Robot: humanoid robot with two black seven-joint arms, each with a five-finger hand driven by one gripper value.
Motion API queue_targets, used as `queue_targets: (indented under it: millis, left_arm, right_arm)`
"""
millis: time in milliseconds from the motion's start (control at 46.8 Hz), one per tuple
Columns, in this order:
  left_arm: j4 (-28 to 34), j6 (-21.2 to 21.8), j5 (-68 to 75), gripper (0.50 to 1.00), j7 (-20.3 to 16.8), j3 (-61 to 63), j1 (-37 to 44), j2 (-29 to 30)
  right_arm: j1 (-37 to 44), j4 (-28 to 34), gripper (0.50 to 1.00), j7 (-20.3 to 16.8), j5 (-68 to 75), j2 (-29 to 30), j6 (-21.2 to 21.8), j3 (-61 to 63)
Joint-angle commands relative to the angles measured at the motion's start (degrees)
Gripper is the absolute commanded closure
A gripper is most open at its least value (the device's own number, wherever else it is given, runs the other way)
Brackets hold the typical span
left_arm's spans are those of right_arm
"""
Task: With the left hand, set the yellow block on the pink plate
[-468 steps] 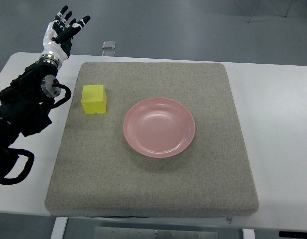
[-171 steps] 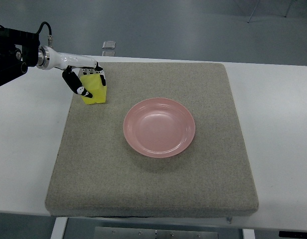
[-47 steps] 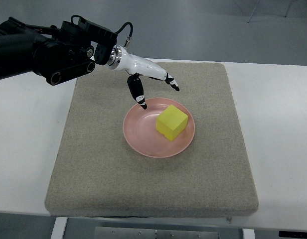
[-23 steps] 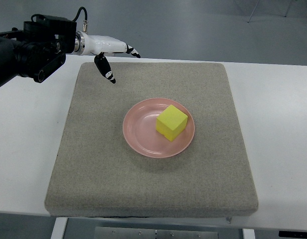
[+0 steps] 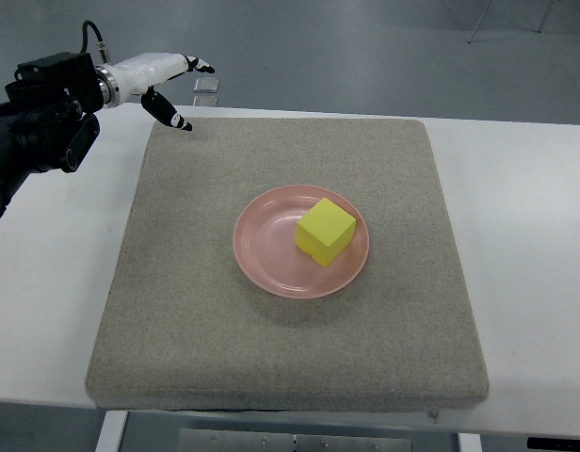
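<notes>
White table carries a large grey felt mat, with grey floor beyond its far edge. At the mat's centre sits the pink plate, and the yellow block rests on it, toward the plate's right side. At the far left corner the left hand hovers over the mat's edge, fingers spread apart and holding nothing, well apart from the plate. A small grey object lies just beyond the hand.
</notes>
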Motion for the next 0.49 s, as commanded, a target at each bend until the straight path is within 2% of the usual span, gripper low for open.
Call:
queue_targets:
  millis: [0,128,278,470]
  left_arm:
    - [0.1,0.6,-6.0,0.579,2.8,-2.3,0.4,-0.1]
    - [0.0,2.8,-17.1,0.576,6.8,-4.8,1.8,-0.4]
    - [0.1,3.3,-29.3,0.579,8.2,-6.8,3.4,-0.7]
    - [-0.2,3.0,-39.4,0.585,8.3,-13.7,5.0,-0.7]
  right_arm:
    - [-0.1,0.0,0.576,0.0,0.0,0.0,0.0,0.0]
    - [0.0,0.0,0.576,0.0,0.0,0.0,0.1,0.0]
    - [0.0,0.0,0.576,0.0,0.0,0.0,0.1,0.0]
    - [0.0,0.1,0.576,0.0,0.0,0.0,0.0,0.0]
